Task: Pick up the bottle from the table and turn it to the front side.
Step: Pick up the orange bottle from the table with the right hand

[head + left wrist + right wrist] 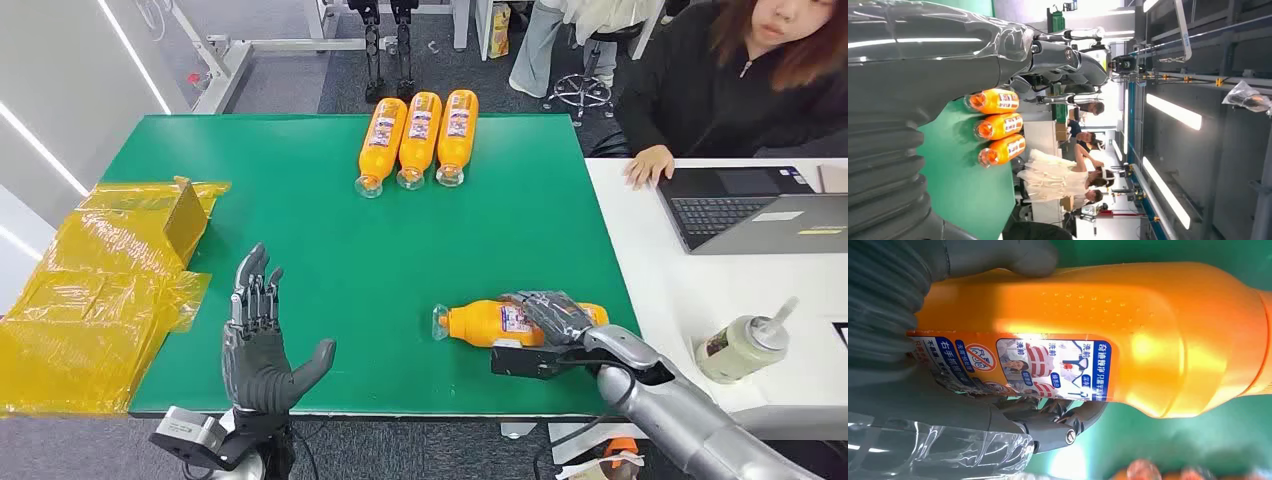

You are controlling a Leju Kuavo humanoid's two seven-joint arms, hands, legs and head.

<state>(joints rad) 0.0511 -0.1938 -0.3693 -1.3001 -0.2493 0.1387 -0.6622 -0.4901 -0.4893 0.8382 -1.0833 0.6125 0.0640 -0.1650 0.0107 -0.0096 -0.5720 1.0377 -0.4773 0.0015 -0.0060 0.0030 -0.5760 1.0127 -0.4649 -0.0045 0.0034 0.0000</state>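
An orange bottle [480, 322] lies on its side on the green table [300, 240], near the front right, cap end pointing left. My right hand [555, 312] is wrapped over its middle and base. Up close in the right wrist view, the bottle [1148, 325] shows a blue and white label, with my right hand [893, 315] around it, thumb on one side and fingers curled under the other. My left hand [262, 345] stands open with spread fingers above the table's front left, holding nothing; the left wrist view shows that left hand [923, 65].
Three more orange bottles [418, 135] lie side by side at the table's far edge, also in the left wrist view as three bottles [998, 125]. Yellow packaging [90, 290] covers the left end. A person [740, 70] sits at a white table with a laptop [760, 210] and a white bottle [740, 345].
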